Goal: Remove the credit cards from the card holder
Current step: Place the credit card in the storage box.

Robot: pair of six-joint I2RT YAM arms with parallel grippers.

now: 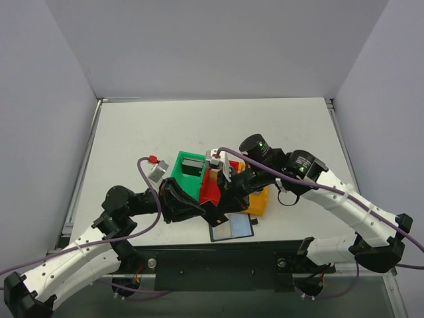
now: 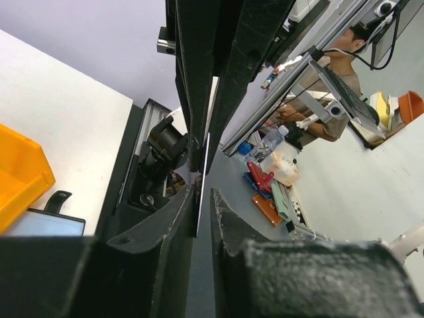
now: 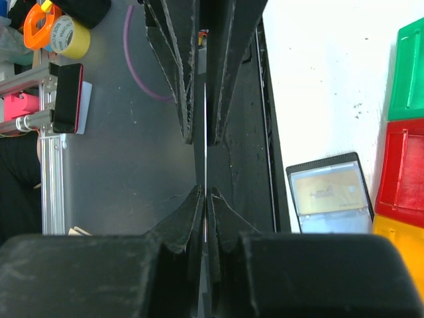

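The card holder stands at mid-table: green box point(image 1: 180, 177), red box point(image 1: 211, 193), orange box point(image 1: 260, 202). Both grippers meet over the red box. My right gripper point(image 3: 205, 199) is shut on a thin credit card point(image 3: 205, 169), seen edge-on. My left gripper point(image 2: 204, 199) stands narrowly open around the same card point(image 2: 202, 175), which lies against one finger with a gap to the other. An open card wallet with a black border and a blue-to-tan face point(image 1: 232, 228) lies flat in front of the holder; it also shows in the right wrist view point(image 3: 331, 195). A dark card point(image 1: 193, 165) sits in the green box.
The table's near edge with a dark rail point(image 1: 218, 262) runs just in front of the flat wallet. White walls close in the left, far and right sides. Both arms crowd the holder's front. The orange box point(image 2: 20, 172) shows at the left of the left wrist view.
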